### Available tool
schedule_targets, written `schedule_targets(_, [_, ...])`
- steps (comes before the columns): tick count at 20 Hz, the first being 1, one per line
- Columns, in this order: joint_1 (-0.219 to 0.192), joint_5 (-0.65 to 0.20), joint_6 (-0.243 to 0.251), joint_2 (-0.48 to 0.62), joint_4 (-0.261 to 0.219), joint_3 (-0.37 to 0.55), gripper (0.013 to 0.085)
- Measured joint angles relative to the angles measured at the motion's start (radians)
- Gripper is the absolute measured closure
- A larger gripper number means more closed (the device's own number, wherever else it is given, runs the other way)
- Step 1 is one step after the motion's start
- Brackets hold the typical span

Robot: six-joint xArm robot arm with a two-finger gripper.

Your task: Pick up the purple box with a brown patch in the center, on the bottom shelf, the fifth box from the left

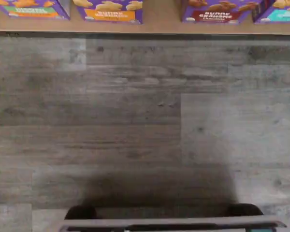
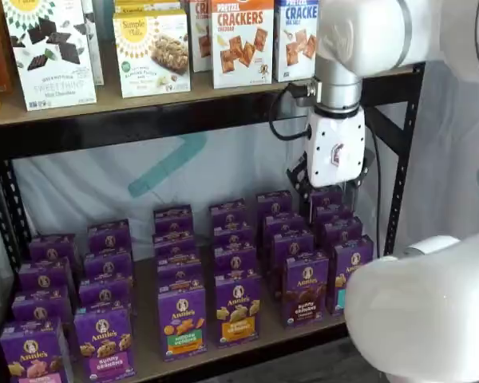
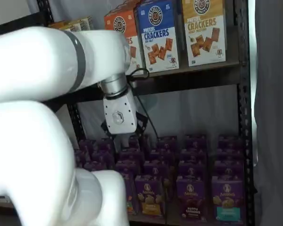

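The purple box with the brown patch [image 2: 306,289] stands upright at the front of its column on the bottom shelf [image 2: 146,319], toward the right. It also shows in a shelf view [image 3: 190,196], and its lower front shows in the wrist view [image 1: 212,12] at the shelf's edge [image 1: 159,21]. The gripper [image 2: 334,190] hangs above the rear boxes of the right-hand columns, higher than the purple box and behind it. Its white body also shows in a shelf view [image 3: 124,135]. Its fingers are dark against the boxes and a wide gap shows between them. It holds nothing.
Rows of purple boxes fill the bottom shelf, with an orange-band box [image 2: 238,317] left of the target and a teal-band box [image 2: 347,271] right of it. Cracker boxes [image 2: 241,41] stand on the higher board. A black rack post [image 2: 399,159] is at the right. Grey floor [image 1: 135,121] lies in front.
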Motion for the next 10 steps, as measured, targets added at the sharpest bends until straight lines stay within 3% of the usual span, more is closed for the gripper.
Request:
schedule_targets(4, [-0.008,-0.072,-0.011,0.043,0.016,0.03,0.013])
schedule_targets(10, [-0.002,-0.189,0.006,0.134,-0.005,0.062,0.013])
